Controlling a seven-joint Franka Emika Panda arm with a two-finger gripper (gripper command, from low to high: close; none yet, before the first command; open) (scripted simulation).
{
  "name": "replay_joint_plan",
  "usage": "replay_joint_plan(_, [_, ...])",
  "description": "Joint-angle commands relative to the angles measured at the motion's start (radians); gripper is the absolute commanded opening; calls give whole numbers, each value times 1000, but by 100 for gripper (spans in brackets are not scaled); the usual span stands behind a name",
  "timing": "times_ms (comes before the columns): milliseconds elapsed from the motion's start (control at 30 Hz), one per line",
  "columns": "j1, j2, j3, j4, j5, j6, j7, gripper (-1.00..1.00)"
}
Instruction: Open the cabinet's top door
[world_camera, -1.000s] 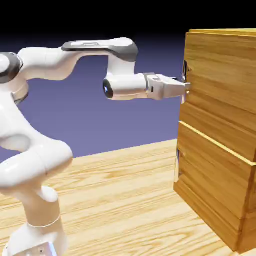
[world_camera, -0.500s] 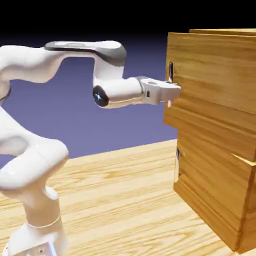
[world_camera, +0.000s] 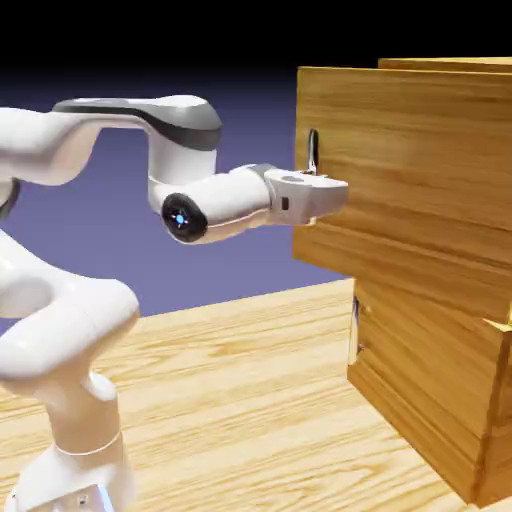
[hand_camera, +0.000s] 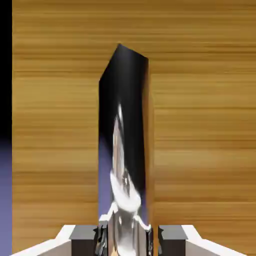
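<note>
The cabinet (world_camera: 430, 390) stands at the exterior view's right. Its top door (world_camera: 410, 170) sticks out to the left, well past the lower panel. My gripper (world_camera: 328, 192) reaches in from the left and is shut on the top door's thin silver handle (world_camera: 313, 150). In the hand view the handle (hand_camera: 122, 150) rises as a shiny dark bar between my fingertips (hand_camera: 82, 236), clamped at the gripper (hand_camera: 125, 235), with the door's wood grain (hand_camera: 200, 125) filling the picture behind it.
The lower panel (world_camera: 430, 340) sits flush, its own small handle (world_camera: 355, 325) at its left edge. The wooden table (world_camera: 240, 400) spreads below the arm. My arm's base (world_camera: 70, 440) stands at the lower left.
The gripper closed on the handle and drew back to the left. The top door came with it and now juts far out from the cabinet front.
</note>
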Motion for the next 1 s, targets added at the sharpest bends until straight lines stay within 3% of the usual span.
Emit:
replay_joint_plan(0, [-5,10,-36,-2,-39,-39,-7,-100])
replay_joint_plan(367, [-62,300,-415,140,-489,-501,-145,-100])
replay_joint_plan(967, [-15,942,-693,730,-862,-1106,-393,-100])
